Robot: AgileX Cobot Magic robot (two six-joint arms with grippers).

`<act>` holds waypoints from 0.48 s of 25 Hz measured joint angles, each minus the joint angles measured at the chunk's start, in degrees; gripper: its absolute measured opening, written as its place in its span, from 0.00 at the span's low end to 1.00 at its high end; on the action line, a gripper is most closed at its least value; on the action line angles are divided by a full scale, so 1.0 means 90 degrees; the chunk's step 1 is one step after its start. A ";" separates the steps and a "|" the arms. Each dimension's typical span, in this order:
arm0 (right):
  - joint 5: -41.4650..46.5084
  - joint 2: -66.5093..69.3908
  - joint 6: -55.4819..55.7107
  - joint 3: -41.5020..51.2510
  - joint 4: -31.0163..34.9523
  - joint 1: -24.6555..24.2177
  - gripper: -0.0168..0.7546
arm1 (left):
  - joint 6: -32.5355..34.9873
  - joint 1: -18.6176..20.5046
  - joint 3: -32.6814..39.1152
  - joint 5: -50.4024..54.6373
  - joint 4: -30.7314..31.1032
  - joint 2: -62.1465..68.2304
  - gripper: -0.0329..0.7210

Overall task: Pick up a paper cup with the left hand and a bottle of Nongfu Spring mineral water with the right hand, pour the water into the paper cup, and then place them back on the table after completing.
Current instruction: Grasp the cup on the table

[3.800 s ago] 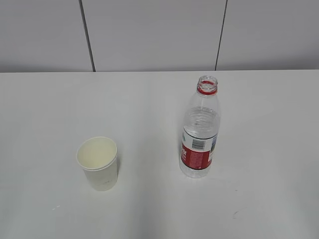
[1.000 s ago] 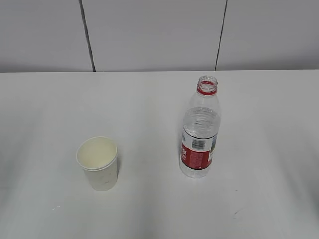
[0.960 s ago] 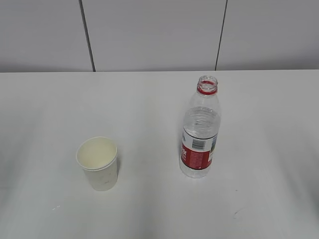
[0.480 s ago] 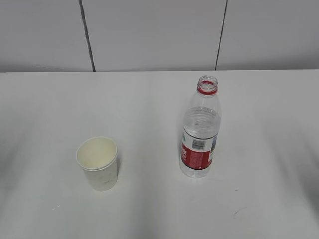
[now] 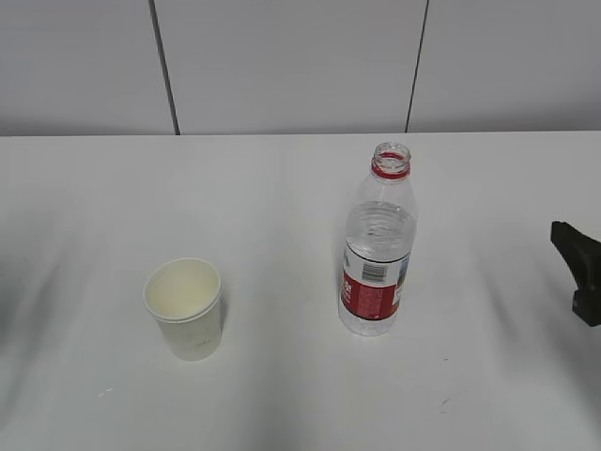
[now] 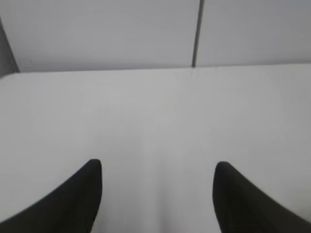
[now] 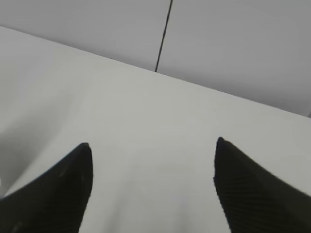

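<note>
White table backed by a grey panelled wall with dark vertical seams. Right hand enters at the table's right edge, well apart from the bottle; its jaws stand wide apart, gripping nothing, only bare tabletop between them. Left hand: jaws parted, empty, bare table ahead. Neither wrist view shows the paper cup. The cup stands upright, open-mouthed, contents indiscernible. The uncapped bottle stands upright beside it, holding water.
</note>
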 joint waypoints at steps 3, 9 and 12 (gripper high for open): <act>-0.0859 0.0617 0.0020 -0.0023 -0.0094 0.0000 0.76 | -0.0503 0.0000 0.0000 -0.0064 0.0867 0.0544 0.64; -0.1625 0.2007 0.0108 -0.0082 -0.0430 0.0000 0.76 | -0.0626 0.0000 0.0104 -0.0834 0.2114 0.1357 0.64; -0.1639 0.2582 0.0112 -0.0122 -0.0630 0.0000 0.76 | -0.0626 0.0000 0.0289 -0.1274 0.2699 0.1546 0.64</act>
